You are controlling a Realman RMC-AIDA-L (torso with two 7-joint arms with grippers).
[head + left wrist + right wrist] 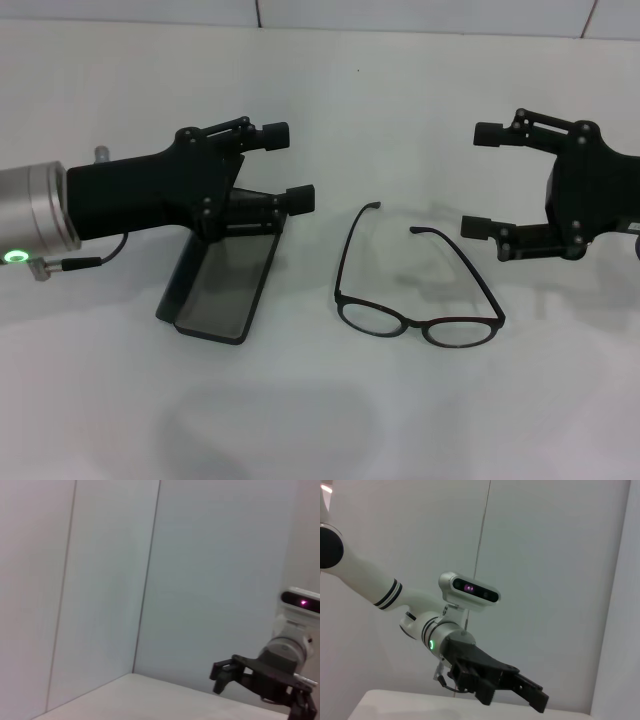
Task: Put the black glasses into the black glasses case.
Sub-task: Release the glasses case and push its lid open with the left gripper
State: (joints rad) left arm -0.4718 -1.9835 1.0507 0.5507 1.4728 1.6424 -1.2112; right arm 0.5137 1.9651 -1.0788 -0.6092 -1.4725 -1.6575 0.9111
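The black glasses [414,323] lie on the white table at centre right, temple arms unfolded and pointing to the back, lenses toward the front. The black glasses case [228,285] lies open at centre left, its grey lining facing up. My left gripper [287,166] is open and hovers over the case's far end, hiding that part. My right gripper [481,180] is open and empty, to the right of the glasses and behind them. The right wrist view shows my left gripper [520,690] farther off. The left wrist view shows my right gripper [220,672] farther off.
The white table [330,420] stretches to the front and between the case and the glasses. A pale tiled wall [420,15] runs along the back edge.
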